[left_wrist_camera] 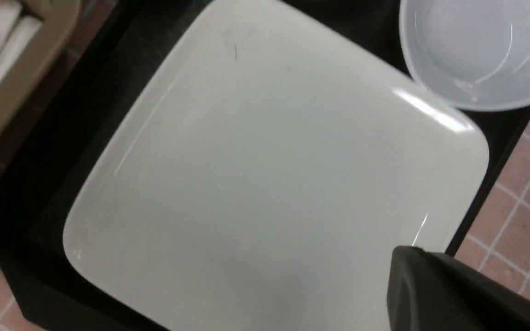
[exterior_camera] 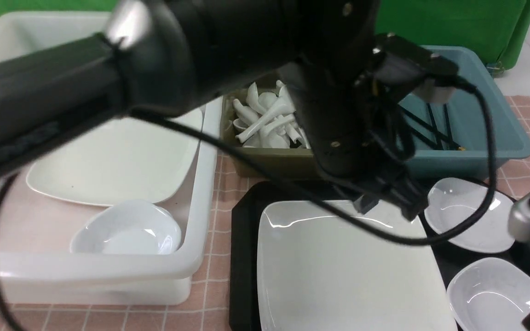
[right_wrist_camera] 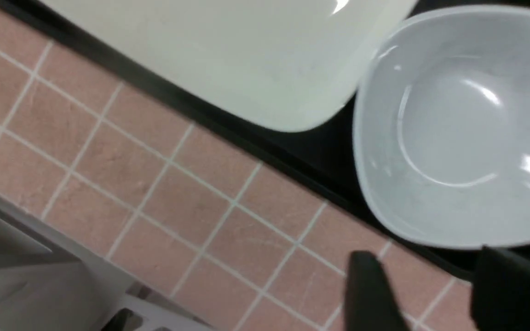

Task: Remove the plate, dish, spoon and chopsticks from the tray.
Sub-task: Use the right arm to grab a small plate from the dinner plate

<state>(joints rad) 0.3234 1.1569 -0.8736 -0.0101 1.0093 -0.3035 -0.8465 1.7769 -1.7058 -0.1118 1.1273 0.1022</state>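
The white square plate (exterior_camera: 348,271) lies on the black tray (exterior_camera: 243,257). Two small white dishes sit on the tray to its right, one farther back (exterior_camera: 469,216) and one nearer (exterior_camera: 495,294). My left gripper (exterior_camera: 387,202) hangs over the plate's far edge. In the left wrist view it (left_wrist_camera: 412,266) is shut and empty above the plate (left_wrist_camera: 265,174). My right gripper (right_wrist_camera: 423,262) is open with only tablecloth between its fingers, just outside the tray beside a dish (right_wrist_camera: 458,128). I see no spoon or chopsticks on the visible tray.
A white tub (exterior_camera: 200,193) on the left holds another plate (exterior_camera: 118,161) and a bowl (exterior_camera: 127,230). Behind the tray, an olive bin (exterior_camera: 269,163) holds several spoons and a blue bin (exterior_camera: 499,133) holds black chopsticks. The left arm (exterior_camera: 108,82) crosses the view.
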